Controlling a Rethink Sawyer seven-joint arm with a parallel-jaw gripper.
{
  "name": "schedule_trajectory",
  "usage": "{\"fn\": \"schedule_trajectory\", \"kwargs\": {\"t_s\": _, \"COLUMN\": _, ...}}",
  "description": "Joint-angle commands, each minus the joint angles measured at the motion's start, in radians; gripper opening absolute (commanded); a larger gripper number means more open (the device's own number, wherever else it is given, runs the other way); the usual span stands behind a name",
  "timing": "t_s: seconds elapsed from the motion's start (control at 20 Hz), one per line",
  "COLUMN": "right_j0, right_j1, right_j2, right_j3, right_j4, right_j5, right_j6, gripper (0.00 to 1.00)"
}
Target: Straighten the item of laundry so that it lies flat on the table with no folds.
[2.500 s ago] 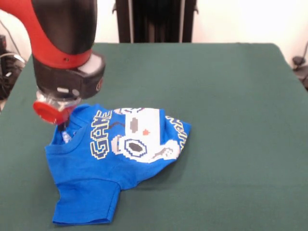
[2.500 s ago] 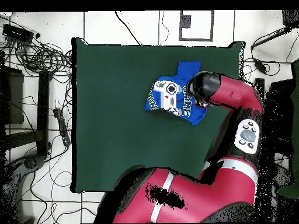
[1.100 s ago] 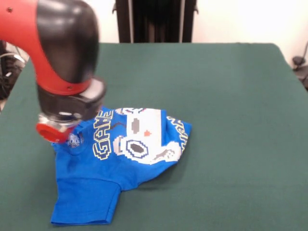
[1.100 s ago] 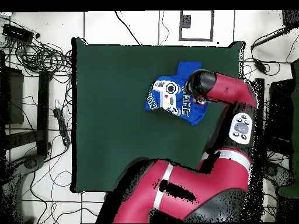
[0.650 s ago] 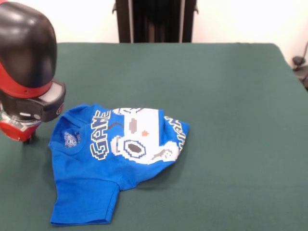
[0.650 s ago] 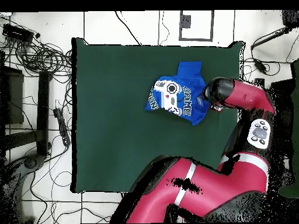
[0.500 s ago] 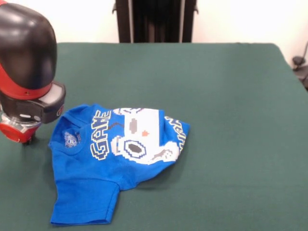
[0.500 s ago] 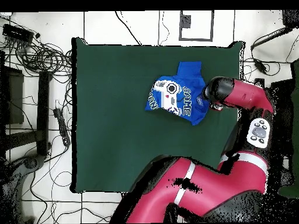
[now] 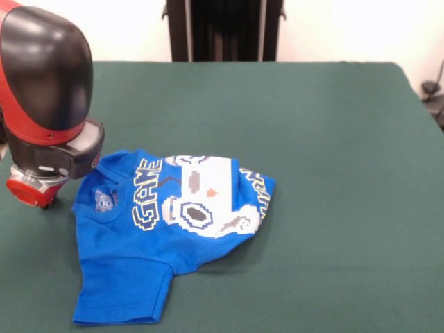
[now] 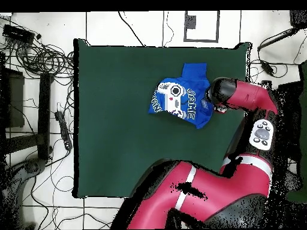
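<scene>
- Front view, nearest the camera: one short sleeve (image 9: pixel 121 295) of the item of laundry (image 9: pixel 166 225) reaches almost to the picture's lower edge, its hem lying flat on the surface (image 9: pixel 333 139).
- The item of laundry is a bright blue T-shirt lying crumpled at the left of the dark green surface; its lower body is folded under, so the outline ends in a rounded bunch at the right.
- The white-grey pixel print (image 9: pixel 205 194) faces upward, flanked by yellow-outlined lettering (image 9: pixel 147 194) on its left and a further strip of lettering along the folded right edge.
- A small round label shows inside the neck opening (image 9: pixel 104 200) at the shirt's upper left.
- The hand (image 9: pixel 29 191), red at its lower end and carried on a grey and black wrist, stands low over the surface just beside the collar, left of the shirt; whether it touches the cloth cannot be told, and whether it is released or clenched cannot be told.
- The red and black arm (image 9: pixel 41 76) rises from the hand out of the upper left corner.
- Beyond the shirt the green surface runs to its far edge.
- Overhead view: the shirt (image 10: pixel 180 99) lies in the upper right part of the surface (image 10: pixel 120 120), with the arm's end (image 10: pixel 219 93) beside its right edge.
</scene>
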State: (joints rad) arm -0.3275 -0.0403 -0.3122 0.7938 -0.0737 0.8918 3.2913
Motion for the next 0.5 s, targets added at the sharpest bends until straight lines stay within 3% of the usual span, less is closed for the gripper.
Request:
{"fn": "schedule_trajectory", "kwargs": {"t_s": 0.05, "right_j0": 0.06, "right_j1": -0.008, "right_j2": 0.123, "right_j3": 0.081, "right_j4": 0.022, "right_j5": 0.059, "right_j6": -0.109, "gripper": 0.0}}
{"fn": "schedule_trajectory", "kwargs": {"t_s": 0.5, "right_j0": 0.06, "right_j1": -0.049, "right_j2": 0.13, "right_j3": 0.108, "right_j4": 0.033, "right_j5": 0.088, "right_j6": -0.126, "gripper": 0.0}}
